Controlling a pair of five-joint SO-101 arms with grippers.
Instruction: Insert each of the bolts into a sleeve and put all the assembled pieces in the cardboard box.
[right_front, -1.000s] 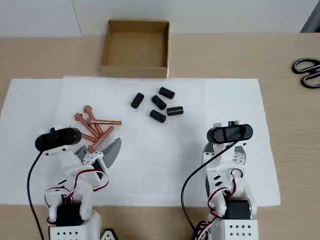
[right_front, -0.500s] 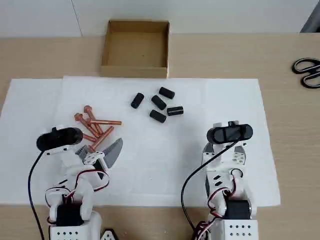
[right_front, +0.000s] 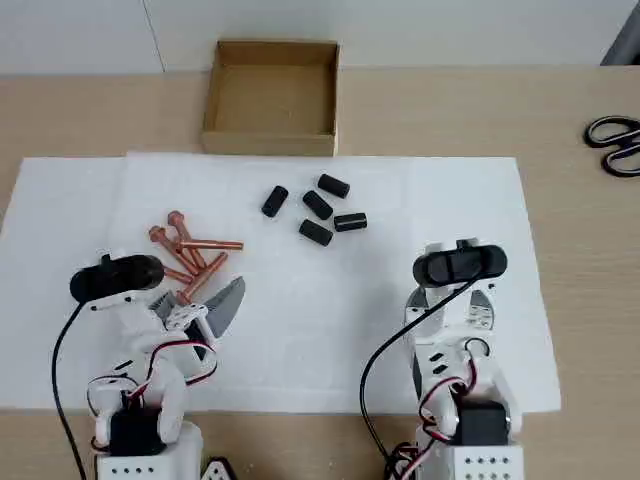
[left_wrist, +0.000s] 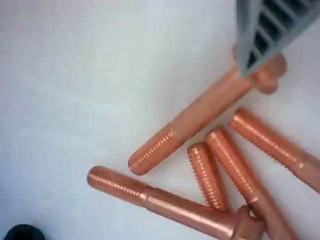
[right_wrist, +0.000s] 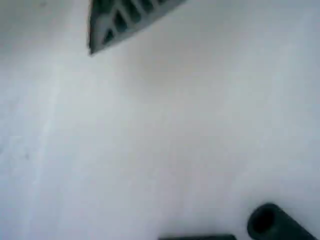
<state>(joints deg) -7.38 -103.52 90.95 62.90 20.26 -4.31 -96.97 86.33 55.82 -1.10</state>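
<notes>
Several copper bolts (right_front: 190, 255) lie in a loose pile on the left of the white sheet (right_front: 330, 330). My left gripper (right_front: 203, 300) stands open at the near end of the pile, straddling the head of one bolt (right_front: 203, 280). In the left wrist view its grey finger (left_wrist: 260, 35) hangs over the head of a bolt (left_wrist: 200, 117), with more bolts (left_wrist: 230, 170) beside it. Several black sleeves (right_front: 318, 208) lie in a cluster mid-sheet. My right gripper (right_front: 448, 300) sits low near the front edge, well short of the sleeves; a sleeve (right_wrist: 272, 222) shows in the right wrist view.
The open cardboard box (right_front: 215, 95) stands on the wooden table beyond the sheet's far edge, left of centre. Scissors (right_front: 615, 140) lie at the far right. Bare sheet stretches between the two arms and in front of the sleeves.
</notes>
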